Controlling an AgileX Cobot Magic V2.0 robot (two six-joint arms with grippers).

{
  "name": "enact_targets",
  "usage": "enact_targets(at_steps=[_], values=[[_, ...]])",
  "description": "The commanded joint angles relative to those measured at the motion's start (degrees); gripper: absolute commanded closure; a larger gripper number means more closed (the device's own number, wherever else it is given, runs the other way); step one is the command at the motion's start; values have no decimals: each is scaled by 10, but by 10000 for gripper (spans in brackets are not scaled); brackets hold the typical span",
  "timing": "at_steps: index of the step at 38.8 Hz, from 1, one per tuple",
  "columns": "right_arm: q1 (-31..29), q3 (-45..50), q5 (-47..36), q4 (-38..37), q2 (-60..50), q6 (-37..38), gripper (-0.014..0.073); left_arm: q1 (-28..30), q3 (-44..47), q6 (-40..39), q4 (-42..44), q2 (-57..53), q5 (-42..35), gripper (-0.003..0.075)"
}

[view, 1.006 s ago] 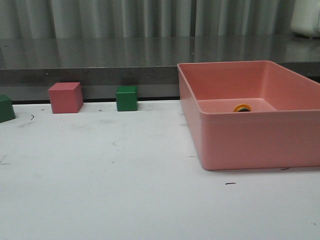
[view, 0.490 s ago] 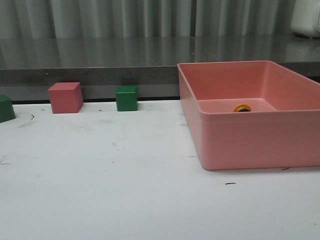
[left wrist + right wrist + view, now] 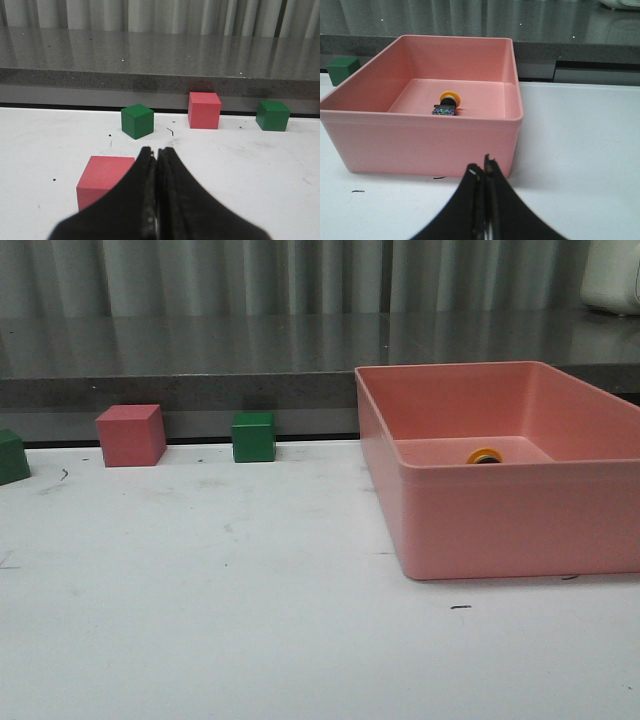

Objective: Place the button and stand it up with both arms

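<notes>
The button (image 3: 447, 103) lies on its side inside the pink bin (image 3: 420, 142), its yellow-orange cap toward the back wall and its black body toward me. Over the bin's front wall (image 3: 500, 530) in the front view, only the button's cap (image 3: 485, 456) shows. My right gripper (image 3: 481, 166) is shut and empty, low over the white table in front of the bin's near wall. My left gripper (image 3: 156, 151) is shut and empty, just right of a pink cube (image 3: 102, 180). Neither arm appears in the front view.
A green cube (image 3: 137, 120), a second pink cube (image 3: 204, 110) and another green cube (image 3: 272, 115) stand along the table's back edge; they also show as pink cube (image 3: 131, 435) and green cubes (image 3: 253, 437) (image 3: 12, 457). A grey ledge (image 3: 200, 370) runs behind.
</notes>
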Motion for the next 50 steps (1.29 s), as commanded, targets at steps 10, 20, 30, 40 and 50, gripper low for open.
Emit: enact_targets(at_steps=[10,20,30,40,50], values=[[-1,-6,-98,-1,-10,-3,664,-4,4,-2,-29,-13,-136,741],[-1,-95,-57,-1,-7,-3,664,-4,-72,-2,-29,-4,-153,741],[-1,-231,15,18,92,-3,664,-4,-193,-2,-28,106,-44,741],[-1,-288,30,46,231,-3,663,-4,-219,-2,-23,214,-67,741],[-1,-287,18,46,247,-3,658,-4,-219,-2,-23,217,-91,739]])
